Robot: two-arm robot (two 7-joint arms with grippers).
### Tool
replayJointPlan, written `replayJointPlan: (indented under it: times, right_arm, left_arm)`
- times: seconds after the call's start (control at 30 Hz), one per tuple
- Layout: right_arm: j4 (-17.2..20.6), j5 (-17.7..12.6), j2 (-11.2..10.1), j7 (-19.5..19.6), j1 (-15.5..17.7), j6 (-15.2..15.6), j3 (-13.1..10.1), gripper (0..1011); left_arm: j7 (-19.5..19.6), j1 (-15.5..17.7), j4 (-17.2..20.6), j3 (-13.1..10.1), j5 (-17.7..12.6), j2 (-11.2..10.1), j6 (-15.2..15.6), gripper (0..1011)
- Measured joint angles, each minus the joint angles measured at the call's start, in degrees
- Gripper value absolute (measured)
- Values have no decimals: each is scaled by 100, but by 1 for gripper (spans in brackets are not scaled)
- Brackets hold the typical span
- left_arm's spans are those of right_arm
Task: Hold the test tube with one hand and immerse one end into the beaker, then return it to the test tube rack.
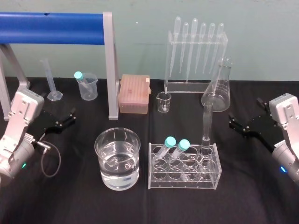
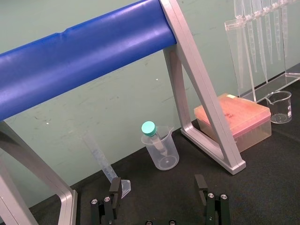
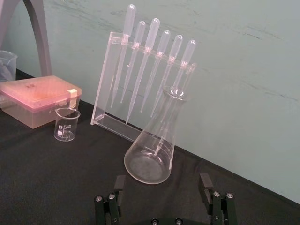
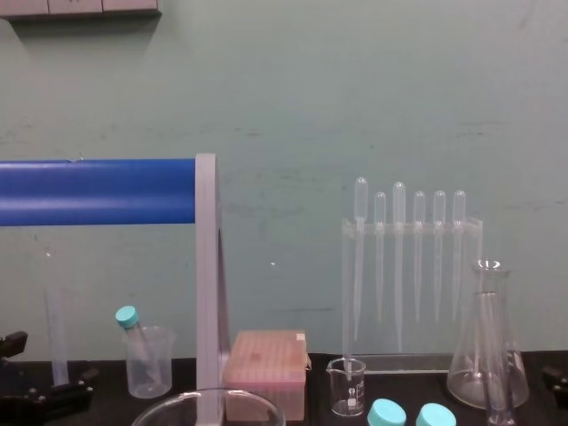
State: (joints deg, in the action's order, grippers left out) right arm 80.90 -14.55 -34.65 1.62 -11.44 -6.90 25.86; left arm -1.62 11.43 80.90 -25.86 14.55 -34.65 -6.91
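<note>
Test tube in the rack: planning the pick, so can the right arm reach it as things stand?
Probably yes. The right gripper, open, sits just right of the test tube, nothing between them; the conical flask stands behind it.

The clear test tube [image 1: 206, 123] stands upright at the right end of the rack [image 1: 183, 185], near the conical flask.

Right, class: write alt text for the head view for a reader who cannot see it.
A clear test tube stands upright at the right end of a clear rack, right of a wide beaker part-filled with clear liquid. The left end effector and right end effector rest open and empty at far left and right.
</note>
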Motion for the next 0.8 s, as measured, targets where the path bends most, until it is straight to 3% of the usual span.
replayJointPlan:
  times: [0.23,0.33,0.43,0.53,0.57,0.63,0.8]
  right_arm:
    - [25,-125,8,-85,24,8,-93,1000]
    - [148,-708,29,-452,88,15,-415,1000]
    - [255,-1025,34,-663,122,-35,-625,1000]
    - [483,-1591,37,-1133,163,-134,-925,1000]
    - [483,-1591,37,-1133,163,-134,-925,1000]
    - [677,-1998,17,-1634,181,-204,-1069,1000]
    - [957,-2449,-73,-2542,211,-294,-1124,1000]
  left_arm:
    - [0,0,0,0,0,0,0,1000]
    - [0,0,0,0,0,0,0,1000]
    - [0,0,0,0,0,0,0,1000]
    - [0,0,0,0,0,0,0,1000]
    - [0,0,0,0,0,0,0,1000]
    - [0,0,0,0,0,0,0,1000]
    - [0,0,0,0,0,0,0,1000]
